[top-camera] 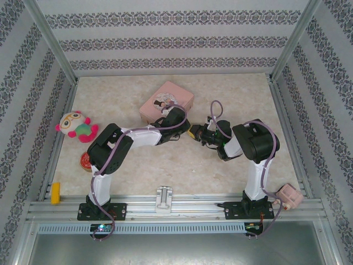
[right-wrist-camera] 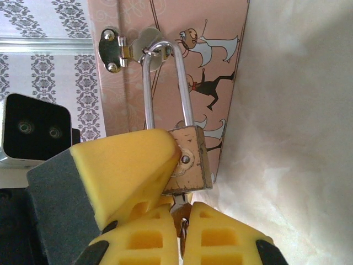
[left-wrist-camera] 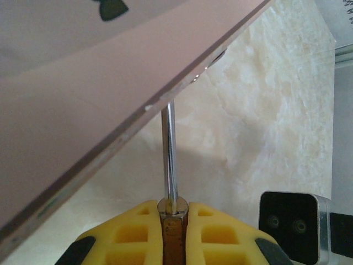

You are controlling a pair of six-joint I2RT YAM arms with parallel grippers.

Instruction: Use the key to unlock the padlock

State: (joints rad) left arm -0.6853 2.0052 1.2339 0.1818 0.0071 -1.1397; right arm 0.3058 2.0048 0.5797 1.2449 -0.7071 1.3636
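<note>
Brass padlock hangs by its silver shackle from the hasp on the front wall of the pink tin, which sits mid-table toward the far side. We see the left gripper clenched on the padlock body: in the left wrist view the yellow pads squeeze the brown body from both sides, and the shackle runs straight up from them to the tin's edge. In the right wrist view one left finger presses on the body's side and covers where one shackle leg meets it, so we can't tell whether the shackle is seated or popped. The right gripper is closed on the key, a small metal sliver pinched between its yellow pads, sitting right at the bottom face of the padlock and touching it. How deep it is in the keyway we can't tell. From the top camera both arms converge just in front of the tin, fingertips meeting there over the marble-pattern table. The black camera block of the right wrist shows beside the left fingers. A plush toy lies at the left side of the table, well apart from the tin, and a yellow block sits at the near left corner.
</note>
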